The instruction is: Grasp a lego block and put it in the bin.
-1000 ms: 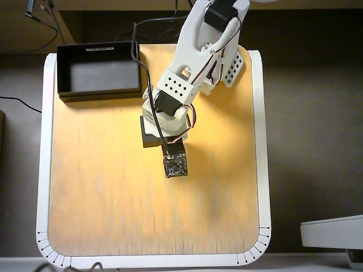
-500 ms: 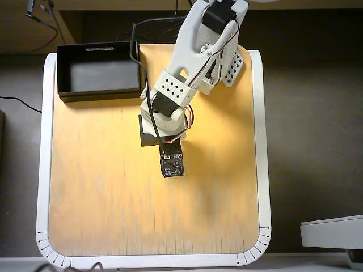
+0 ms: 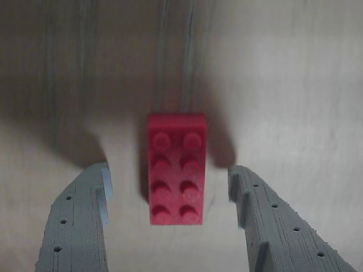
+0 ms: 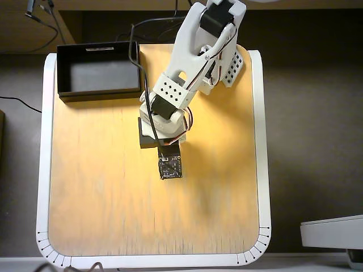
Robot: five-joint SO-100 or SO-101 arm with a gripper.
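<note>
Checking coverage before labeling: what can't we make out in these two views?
- Overhead view: the brick is hidden under the arm; the gripper too.
- Wrist view: the fingers are cut off by the bottom edge; the brick is slightly blurred.
- Wrist view: the bin is out of frame.

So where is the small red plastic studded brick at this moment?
In the wrist view, the small red plastic studded brick lies flat on the pale wooden table, centred between the two grey fingers of the open gripper, touching neither.
</note>
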